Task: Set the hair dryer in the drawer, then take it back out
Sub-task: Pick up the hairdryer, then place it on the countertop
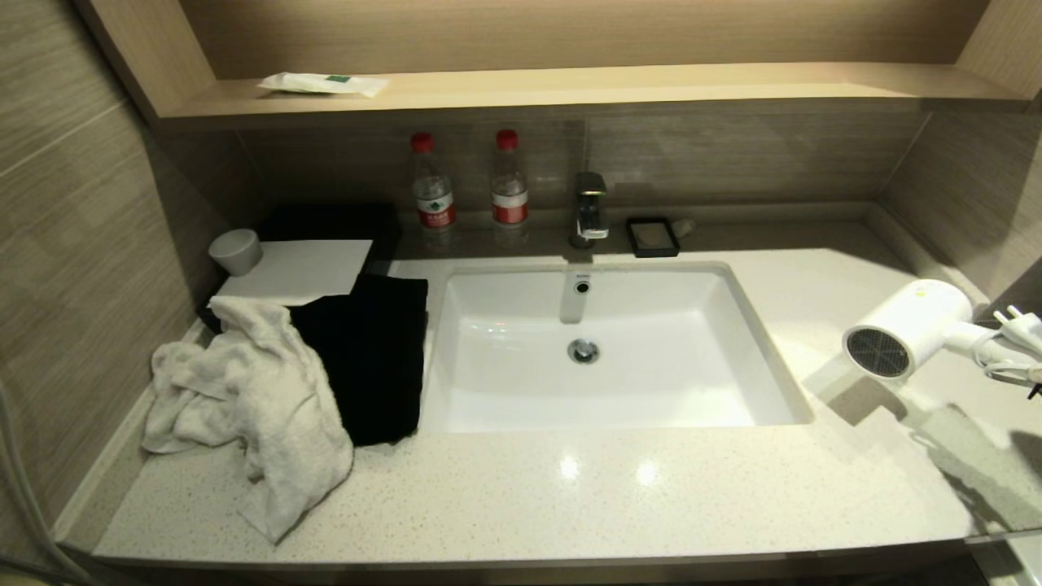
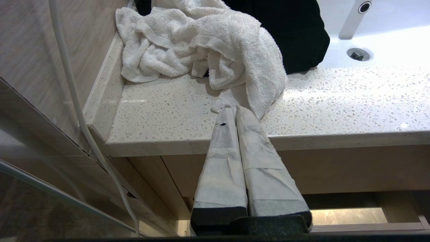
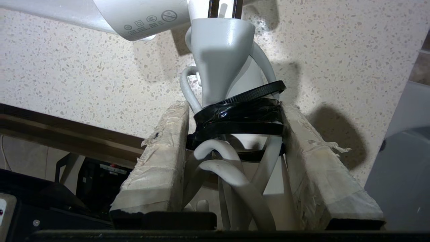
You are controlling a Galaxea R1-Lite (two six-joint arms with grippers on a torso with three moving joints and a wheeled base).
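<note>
The white hair dryer [image 1: 912, 325] hangs above the right end of the counter, its grey mesh grille facing the sink, and its shadow falls on the stone. Its plug [image 1: 1022, 325] and cord trail off the right edge of the head view. In the right wrist view my right gripper [image 3: 235, 111] is shut on the hair dryer's handle, where black tape binds the coiled cord [image 3: 231, 174]. The barrel [image 3: 141, 16] sticks out beyond the fingers. My left gripper [image 2: 231, 109] is shut and empty, parked at the counter's front edge. A plain light-wood front [image 2: 336, 168] runs under the counter; I cannot tell whether it is the drawer.
A white sink [image 1: 733, 342] fills the middle of the counter, with a tap [image 1: 588, 207] behind it. A crumpled white towel [image 1: 252, 399] and a black cloth [image 1: 374, 358] lie to the left. Two bottles [image 1: 431, 183], a grey cup [image 1: 236, 251] and a black dish [image 1: 651, 236] stand at the back.
</note>
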